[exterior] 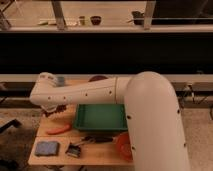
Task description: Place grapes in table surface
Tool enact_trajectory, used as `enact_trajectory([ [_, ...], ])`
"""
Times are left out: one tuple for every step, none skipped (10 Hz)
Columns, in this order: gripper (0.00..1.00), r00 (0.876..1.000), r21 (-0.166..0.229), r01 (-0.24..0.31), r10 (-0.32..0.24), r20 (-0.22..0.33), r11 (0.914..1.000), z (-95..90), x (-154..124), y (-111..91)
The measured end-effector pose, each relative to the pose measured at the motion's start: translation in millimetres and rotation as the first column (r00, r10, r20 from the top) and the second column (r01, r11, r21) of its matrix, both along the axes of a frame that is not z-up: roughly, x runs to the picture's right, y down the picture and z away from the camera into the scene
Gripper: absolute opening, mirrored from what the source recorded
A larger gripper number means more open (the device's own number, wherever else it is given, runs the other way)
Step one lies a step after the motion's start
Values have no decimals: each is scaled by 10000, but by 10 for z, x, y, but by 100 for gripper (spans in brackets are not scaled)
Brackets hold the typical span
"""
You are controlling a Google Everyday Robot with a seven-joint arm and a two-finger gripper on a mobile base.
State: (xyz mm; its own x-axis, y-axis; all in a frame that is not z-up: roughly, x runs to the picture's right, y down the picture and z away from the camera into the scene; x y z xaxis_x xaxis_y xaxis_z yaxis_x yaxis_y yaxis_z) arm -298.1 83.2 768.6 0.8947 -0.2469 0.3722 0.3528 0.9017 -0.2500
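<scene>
The arm reaches left across the counter (107, 155). Its hand (52, 110) hangs just left of the green tray (100, 119) – whether it is spread or pinched cannot be told. Dark grapes (62, 106) show at the hand, above a carrot (59, 129).

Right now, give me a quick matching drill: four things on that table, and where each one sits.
Things:
1. green tray
2. carrot
3. blue cloth
4. gripper

Places:
A. front left corner of the table
B. left of the tray, on the bare wood
C. middle of the table
D. over the table's back left, at the end of the arm

Pairs: 1-C, 2-B, 3-A, 4-D
</scene>
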Motion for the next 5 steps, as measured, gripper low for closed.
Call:
enact_trajectory([
  [2, 10000, 35, 13, -13, -2, 10000, 36, 0, -42],
  [2, 10000, 52, 13, -13, -16, 10000, 50, 6, -48],
  [2, 10000, 77, 17, -17, -16, 10000, 54, -3, -38],
  [2, 10000, 71, 12, -12, -22, 10000, 57, -10, -29],
  [2, 10000, 64, 7, -7, -32, 10000, 59, -17, -15],
])
